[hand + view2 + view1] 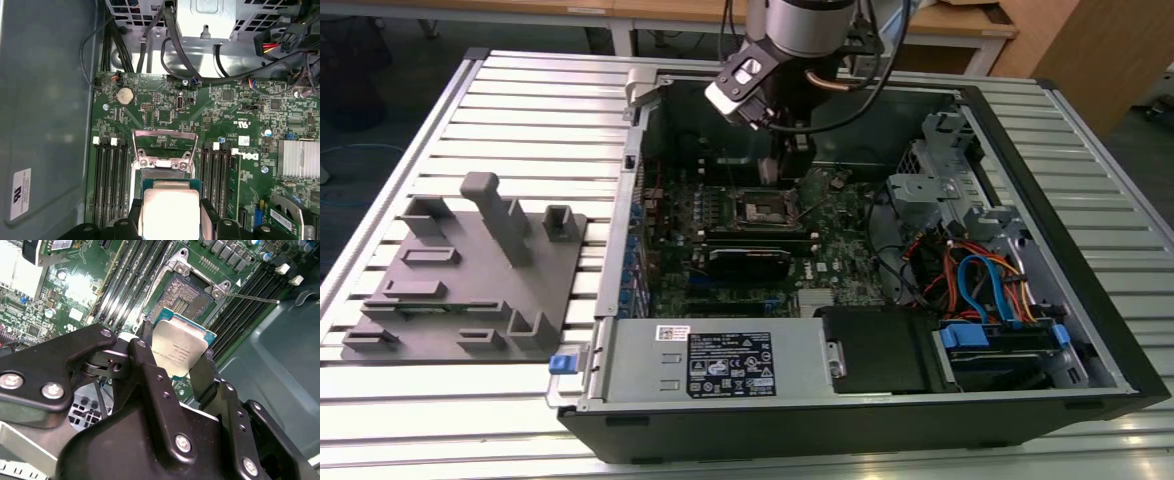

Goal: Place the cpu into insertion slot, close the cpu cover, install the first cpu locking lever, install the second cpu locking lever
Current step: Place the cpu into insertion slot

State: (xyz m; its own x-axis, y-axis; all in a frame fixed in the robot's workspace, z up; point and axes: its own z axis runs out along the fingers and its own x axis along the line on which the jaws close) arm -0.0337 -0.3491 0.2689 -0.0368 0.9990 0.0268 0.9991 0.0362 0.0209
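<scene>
Second wrist view has the black metal gripper [176, 367] clamped on the small square grey-topped cpu [180, 347], poised over the dark-centred, silver-rimmed insertion slot [192, 292] but unseated, while the thin silvery cpu cover [165, 132] stands open in the first wrist view, so every step remains.

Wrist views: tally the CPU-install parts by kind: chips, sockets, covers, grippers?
chip: 1, held in the gripper
socket: 1, empty
cover: 1, raised open
gripper: 1
Total: 4
</scene>
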